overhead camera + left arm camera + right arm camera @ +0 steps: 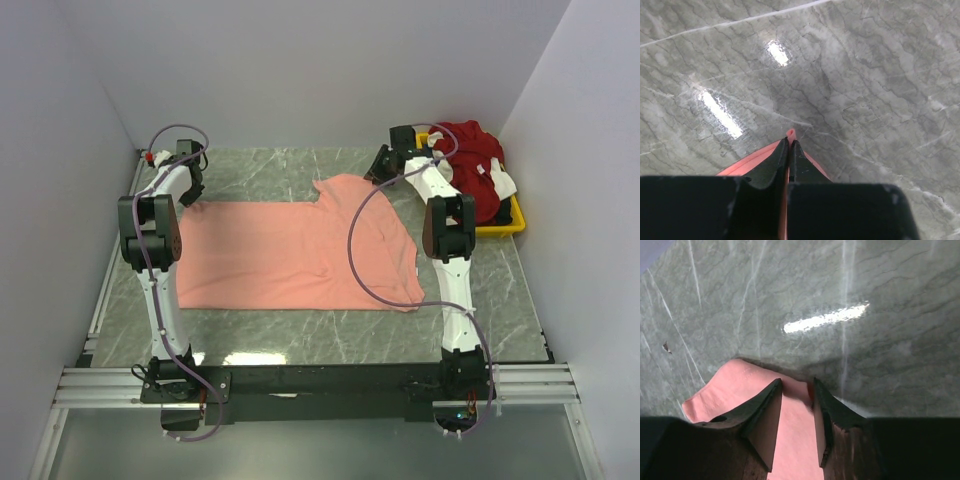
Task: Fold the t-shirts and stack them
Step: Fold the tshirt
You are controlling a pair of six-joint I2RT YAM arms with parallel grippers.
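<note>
The left gripper (790, 145) has its two dark fingers pressed together on an edge of the salmon-pink t-shirt (790, 133). A small tip of the cloth pokes out just past the fingertips, and more pink shows along both sides of the jaws. It holds this edge low over the grey marbled table (840, 75), at the far left corner of the garment in the top view.

The right gripper (796, 383) has its fingers a little apart, with pink cloth filling the gap between them and spreading out to the left below. The wrist view does not show whether the fingers are clamping the cloth or only straddling it. In the top view this gripper sits at the far edge of the shirt, near its upper right corner.

Between the two arms the pink shirt lies spread across the middle of the table. It is mostly flat, with its right end rumpled and reaching toward the far edge beside the right arm.

At the far right corner of the table stands a yellow tray (498, 231), just beyond the right arm. A dark red t-shirt (468, 150) with white parts lies bunched in it, heaped above the rim and covering most of the inside. The tray and its load are apart from the pink shirt.
</note>
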